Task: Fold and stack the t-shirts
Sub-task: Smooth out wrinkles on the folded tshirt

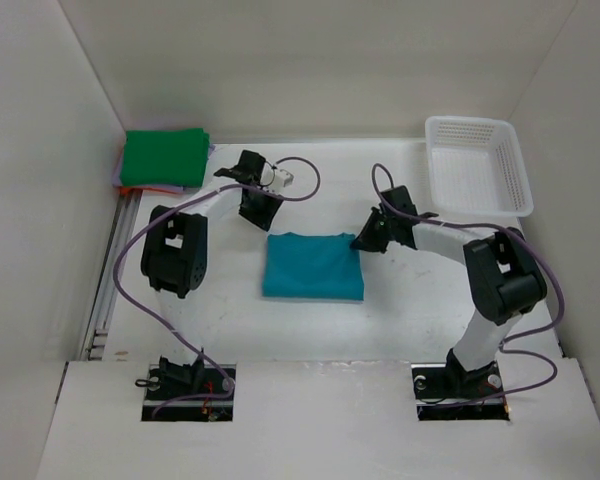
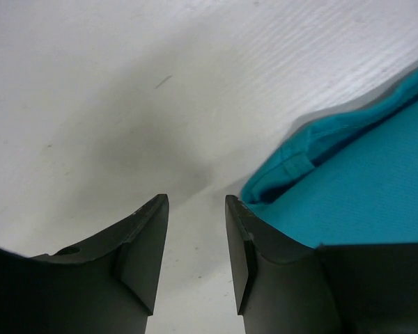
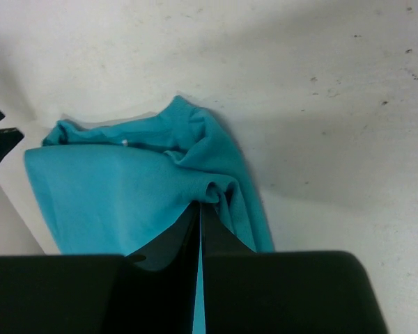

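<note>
Three folded shirts (image 1: 130, 185), green t-shirt (image 1: 165, 155) topmost, sit in the far-left corner of the desk (image 1: 400, 320). My right gripper (image 3: 200, 209) pinches the folded teal t-shirt (image 1: 313, 266) mid-desk; left gripper (image 2: 197, 202) hangs parted beside it. Stacking it remains, I judge.

Bare bench (image 1: 310, 335) lay open between the teal t-shirt (image 1: 313, 266) and the near edge. The green-topped stack (image 1: 163, 157) filled the far left corner, and the white basket (image 1: 468, 121) the far right. At the shirt's far corners, the left gripper (image 2: 195, 202) gaped just beside the cloth and the right gripper (image 3: 198, 209) pinched it.
</note>
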